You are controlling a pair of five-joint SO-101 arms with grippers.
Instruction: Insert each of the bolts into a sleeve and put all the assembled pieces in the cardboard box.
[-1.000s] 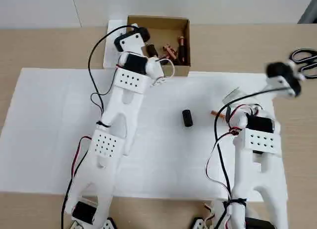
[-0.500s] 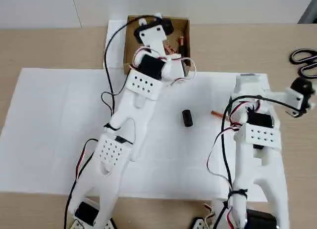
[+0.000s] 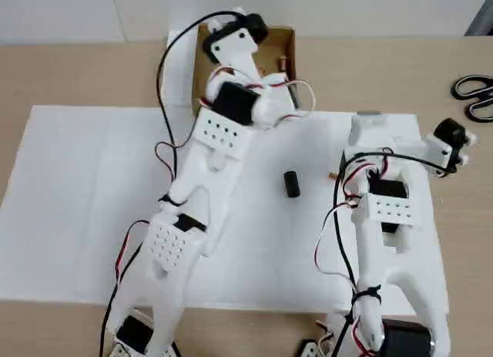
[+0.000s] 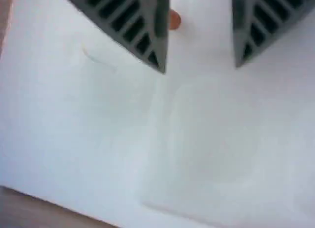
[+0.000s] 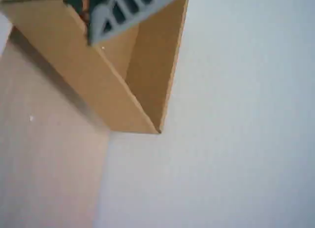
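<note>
Hovering left tool [image 4: 199,65] spread wide, bolt [image 4: 174,20] on the sheet beyond | right tool [image 5: 130,9] over cardboard box [image 5: 147,90], grip cannot be told

We see a white sheet [image 3: 92,187] spread over the wooden table [image 3: 77,72]. A black sleeve [image 3: 291,183] and a copper bolt [image 4: 173,20] lie on it, the cardboard box [image 3: 290,48] at its far edge, scissors [image 3: 474,91] on bare wood.

Sleeve [image 3: 291,183] on paper [image 3: 77,187], box [image 3: 292,48] behind
</note>
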